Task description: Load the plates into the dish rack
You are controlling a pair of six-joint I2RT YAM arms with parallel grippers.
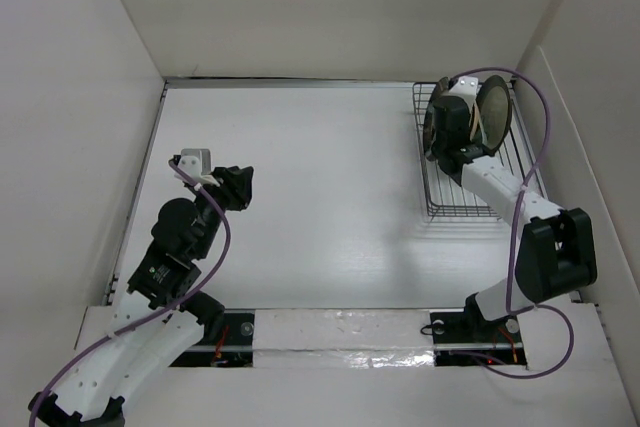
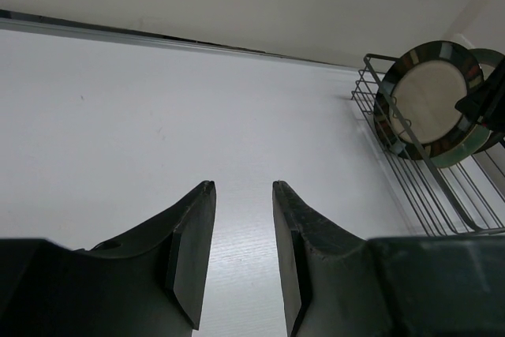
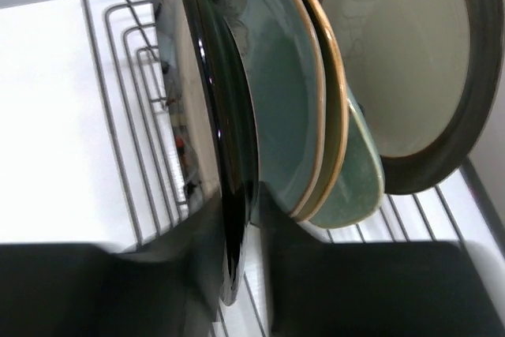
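While standing on edge in the dish rack (image 1: 450, 202) at the far right of the tabletop (image 1: 320, 197), close together between the wire prongs: five plates (image 1: 495, 112); nearest the right wrist camera, dark-rimmed plate (image 3: 225, 140); behind it round celadon plate (image 3: 276, 92), tan-edged cream plate (image 3: 338, 116) and pale green plate (image 3: 359, 187), nearly face to face; a little apart at the far end, cream plate with a grey-brown rim (image 3: 410, 61); all upright or slightly leaning; right gripper (image 3: 237, 230) astride the lower rim of the dark-rimmed plate, one finger on each face; cannot tell whether pressing on it or standing slightly off it; left gripper (image 2: 243, 195) well apart, over the left half of the tabletop, fingers (image 2: 193, 242) parted and empty; from its wrist view, rack and plates off to the upper right.
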